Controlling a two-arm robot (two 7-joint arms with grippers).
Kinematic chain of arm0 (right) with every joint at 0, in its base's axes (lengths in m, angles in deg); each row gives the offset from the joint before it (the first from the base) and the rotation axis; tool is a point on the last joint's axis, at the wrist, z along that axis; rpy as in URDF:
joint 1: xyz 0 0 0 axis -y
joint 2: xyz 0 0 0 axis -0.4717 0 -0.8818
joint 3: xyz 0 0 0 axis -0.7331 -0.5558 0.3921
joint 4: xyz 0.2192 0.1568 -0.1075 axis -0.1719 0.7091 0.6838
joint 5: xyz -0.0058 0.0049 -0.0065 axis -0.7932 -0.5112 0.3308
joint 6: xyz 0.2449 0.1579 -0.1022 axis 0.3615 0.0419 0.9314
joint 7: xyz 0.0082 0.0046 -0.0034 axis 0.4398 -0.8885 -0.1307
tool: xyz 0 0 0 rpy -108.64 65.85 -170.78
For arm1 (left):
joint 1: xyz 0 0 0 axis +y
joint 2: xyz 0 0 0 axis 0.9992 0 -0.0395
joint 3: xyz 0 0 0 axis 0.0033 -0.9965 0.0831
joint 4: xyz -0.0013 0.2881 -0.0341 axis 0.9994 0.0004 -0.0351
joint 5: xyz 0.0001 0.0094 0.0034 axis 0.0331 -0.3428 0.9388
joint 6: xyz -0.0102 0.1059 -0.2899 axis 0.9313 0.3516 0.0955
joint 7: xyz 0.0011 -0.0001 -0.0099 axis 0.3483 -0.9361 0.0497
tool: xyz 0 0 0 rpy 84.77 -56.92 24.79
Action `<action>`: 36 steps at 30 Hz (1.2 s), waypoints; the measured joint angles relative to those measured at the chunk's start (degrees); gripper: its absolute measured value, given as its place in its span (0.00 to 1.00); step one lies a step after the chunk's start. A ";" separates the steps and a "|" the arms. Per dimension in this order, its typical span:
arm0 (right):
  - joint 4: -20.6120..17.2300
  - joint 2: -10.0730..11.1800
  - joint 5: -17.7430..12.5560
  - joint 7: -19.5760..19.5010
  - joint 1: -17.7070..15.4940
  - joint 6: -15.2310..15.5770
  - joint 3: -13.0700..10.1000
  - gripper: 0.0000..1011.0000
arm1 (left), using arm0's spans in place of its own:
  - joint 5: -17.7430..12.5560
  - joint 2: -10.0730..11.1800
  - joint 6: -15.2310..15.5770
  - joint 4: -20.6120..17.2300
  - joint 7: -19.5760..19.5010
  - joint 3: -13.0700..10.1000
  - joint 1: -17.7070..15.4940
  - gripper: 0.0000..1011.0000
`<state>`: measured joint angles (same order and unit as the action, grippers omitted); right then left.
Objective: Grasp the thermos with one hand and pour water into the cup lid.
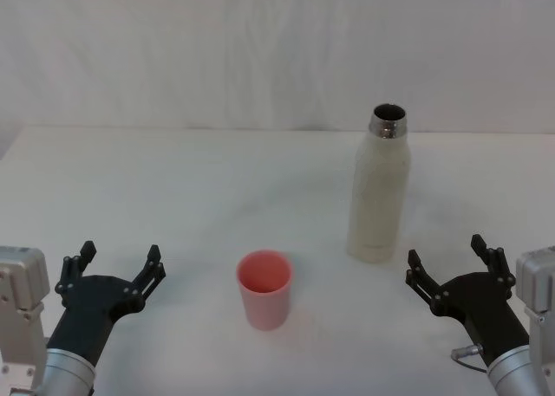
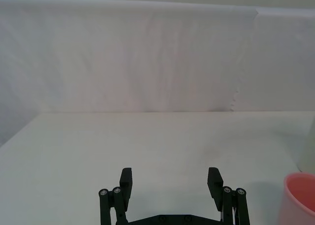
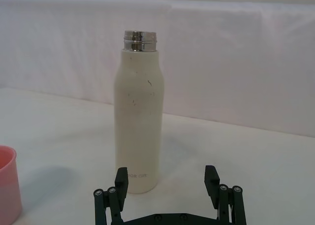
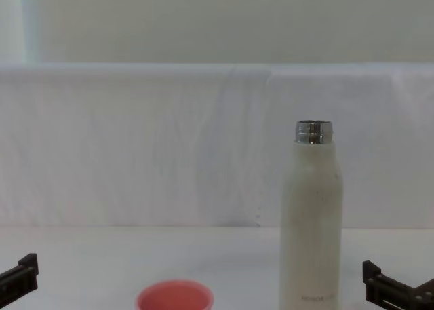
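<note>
The thermos (image 1: 379,188) stands upright and uncapped on the white table, right of centre; I also see its cream body in the right wrist view (image 3: 138,121) and the chest view (image 4: 310,222). The pink cup lid (image 1: 264,288) stands open side up to its left and nearer me, with its rim low in the chest view (image 4: 175,298) and at the edges of both wrist views (image 2: 300,198) (image 3: 7,183). My right gripper (image 1: 451,262) is open, just short of the thermos base and to its right. My left gripper (image 1: 120,262) is open, left of the cup lid, holding nothing.
The white table (image 1: 173,179) runs back to a white cloth backdrop (image 1: 260,49). Bare tabletop lies between the two grippers around the cup lid, and behind the thermos.
</note>
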<state>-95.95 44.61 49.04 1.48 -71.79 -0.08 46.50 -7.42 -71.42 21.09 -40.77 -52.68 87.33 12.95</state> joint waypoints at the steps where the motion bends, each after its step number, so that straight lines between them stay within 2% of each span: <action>1: 0.00 0.00 0.00 0.00 0.00 0.00 0.00 0.99 | 0.00 0.00 0.00 0.00 0.00 0.00 0.00 0.99; 36: 0.00 0.00 0.00 0.00 0.00 0.00 0.00 0.99 | 0.00 0.00 0.00 0.00 0.00 0.00 0.00 0.99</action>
<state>-95.95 44.61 49.04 1.48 -71.79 -0.08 46.50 -7.42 -71.42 21.09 -40.77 -52.68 87.33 12.95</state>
